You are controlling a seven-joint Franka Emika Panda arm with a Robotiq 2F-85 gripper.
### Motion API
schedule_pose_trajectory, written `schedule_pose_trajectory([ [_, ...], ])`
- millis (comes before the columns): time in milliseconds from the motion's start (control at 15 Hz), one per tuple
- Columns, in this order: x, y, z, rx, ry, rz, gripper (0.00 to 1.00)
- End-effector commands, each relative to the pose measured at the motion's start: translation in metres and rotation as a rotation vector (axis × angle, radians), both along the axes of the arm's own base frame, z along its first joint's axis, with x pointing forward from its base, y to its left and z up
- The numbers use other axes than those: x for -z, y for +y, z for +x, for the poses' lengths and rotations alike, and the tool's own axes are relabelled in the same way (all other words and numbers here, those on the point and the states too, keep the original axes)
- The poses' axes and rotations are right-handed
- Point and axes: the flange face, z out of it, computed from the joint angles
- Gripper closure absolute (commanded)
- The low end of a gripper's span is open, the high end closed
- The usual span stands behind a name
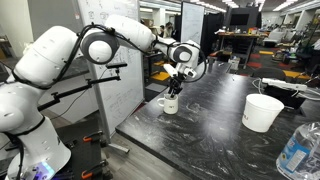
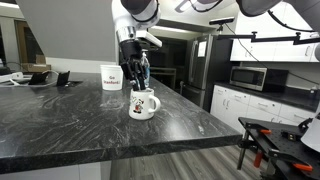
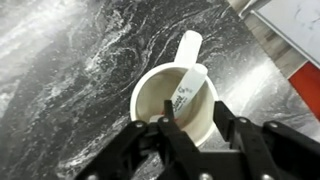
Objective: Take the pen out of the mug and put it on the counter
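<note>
The white mug (image 1: 170,104) stands on the black marbled counter (image 1: 215,135) near its edge; it also shows in the other exterior view (image 2: 143,104). In the wrist view I look down into the mug (image 3: 150,95), its handle (image 3: 188,45) pointing away. The pen (image 3: 187,88) leans inside it, pale printed end up, with a reddish bit low by my left finger. My gripper (image 3: 197,122) is open, lowered over the mug's rim, fingers spread, the pen just beside the left finger. The gripper (image 1: 172,86) hangs right above the mug in both exterior views (image 2: 137,80).
A larger white handleless tub (image 1: 263,112) stands further along the counter and shows behind the mug in an exterior view (image 2: 111,77). A clear plastic bottle (image 1: 298,150) is at the near corner. A white board (image 1: 125,75) stands beside the counter edge.
</note>
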Motion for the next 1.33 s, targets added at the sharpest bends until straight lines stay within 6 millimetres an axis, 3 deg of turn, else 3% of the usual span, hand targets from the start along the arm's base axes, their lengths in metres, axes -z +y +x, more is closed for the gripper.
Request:
schedule_pose_trajectory([
  [0, -0.001, -0.003, -0.001, 0.038, 0.021, 0.005, 0.5],
  [200, -0.003, -0.008, -0.002, 0.047, 0.012, 0.012, 0.52],
  [467, 0.0, -0.011, -0.004, 0.045, 0.018, 0.005, 0.65],
  [867, 0.013, 0.006, -0.008, 0.012, 0.072, -0.005, 0.6],
  [1267, 0.026, 0.008, -0.01, 0.025, 0.093, -0.011, 0.66],
])
